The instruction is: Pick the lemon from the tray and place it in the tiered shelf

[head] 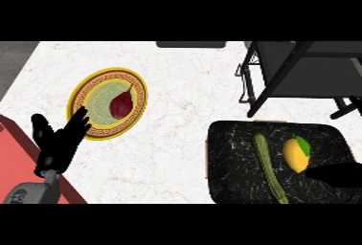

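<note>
A yellow lemon (pixel 296 154) with a green leaf at its top lies on the black marbled tray (pixel 233 143) at the lower right. My right hand (pixel 339 175) comes in from the right edge, just below and right of the lemon, close to it; how its fingers stand is hidden. The dark tiered shelf (pixel 304 72) stands at the top right, behind the tray. My left hand (pixel 56 141) rests open at the left with fingers up, holding nothing.
A long green cucumber (pixel 268 167) lies on the tray left of the lemon. A yellow patterned plate (pixel 90 88) with a dark red vegetable (pixel 121 104) sits at the left. A red surface (pixel 17 158) borders the lower left corner.
</note>
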`<action>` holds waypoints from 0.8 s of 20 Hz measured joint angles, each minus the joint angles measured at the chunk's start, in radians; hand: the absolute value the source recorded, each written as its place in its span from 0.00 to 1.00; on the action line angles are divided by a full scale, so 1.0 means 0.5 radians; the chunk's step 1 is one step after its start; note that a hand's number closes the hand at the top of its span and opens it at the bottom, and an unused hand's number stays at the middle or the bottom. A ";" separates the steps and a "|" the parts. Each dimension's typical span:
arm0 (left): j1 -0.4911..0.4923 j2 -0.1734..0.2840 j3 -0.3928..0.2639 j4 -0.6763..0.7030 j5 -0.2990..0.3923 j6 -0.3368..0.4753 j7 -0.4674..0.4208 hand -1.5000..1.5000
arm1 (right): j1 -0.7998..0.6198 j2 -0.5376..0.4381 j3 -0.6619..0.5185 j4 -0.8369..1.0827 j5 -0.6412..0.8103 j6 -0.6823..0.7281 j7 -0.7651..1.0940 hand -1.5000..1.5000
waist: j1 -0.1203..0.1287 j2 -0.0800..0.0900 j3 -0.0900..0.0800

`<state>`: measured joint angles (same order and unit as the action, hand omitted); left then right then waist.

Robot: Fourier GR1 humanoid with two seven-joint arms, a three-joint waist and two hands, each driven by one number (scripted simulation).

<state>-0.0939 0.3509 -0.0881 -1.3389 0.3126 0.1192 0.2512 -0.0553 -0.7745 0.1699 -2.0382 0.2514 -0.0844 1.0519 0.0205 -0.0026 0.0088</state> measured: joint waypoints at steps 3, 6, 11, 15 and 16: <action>-0.009 -0.012 0.014 0.029 -0.008 -0.019 -0.020 0.50 | -0.075 0.063 0.086 0.098 0.077 0.041 0.022 0.00 | -0.010 -0.002 0.003; -0.014 -0.023 0.022 0.038 -0.024 -0.022 -0.021 0.50 | -0.086 0.141 0.150 0.171 0.187 0.050 0.048 0.00 | -0.021 -0.005 0.005; -0.004 -0.027 0.039 -0.002 -0.032 -0.027 0.035 0.50 | -0.140 0.268 0.238 0.226 0.396 0.073 0.115 0.00 | -0.026 -0.005 -0.001; 0.049 -0.021 0.061 -0.055 -0.039 -0.045 0.057 0.50 | -0.149 0.358 0.245 0.268 0.495 0.098 0.123 0.00 | -0.029 -0.005 -0.003; 0.036 -0.030 0.067 -0.040 -0.044 -0.047 0.052 0.50 | -0.155 0.379 0.230 0.310 0.513 0.098 0.102 0.00 | -0.031 -0.005 -0.002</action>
<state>-0.0756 0.3357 -0.0546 -1.3590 0.2908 0.0957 0.2770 -0.1330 -0.5849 0.2848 -1.8834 0.5080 -0.0354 1.1031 0.0053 -0.0049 0.0076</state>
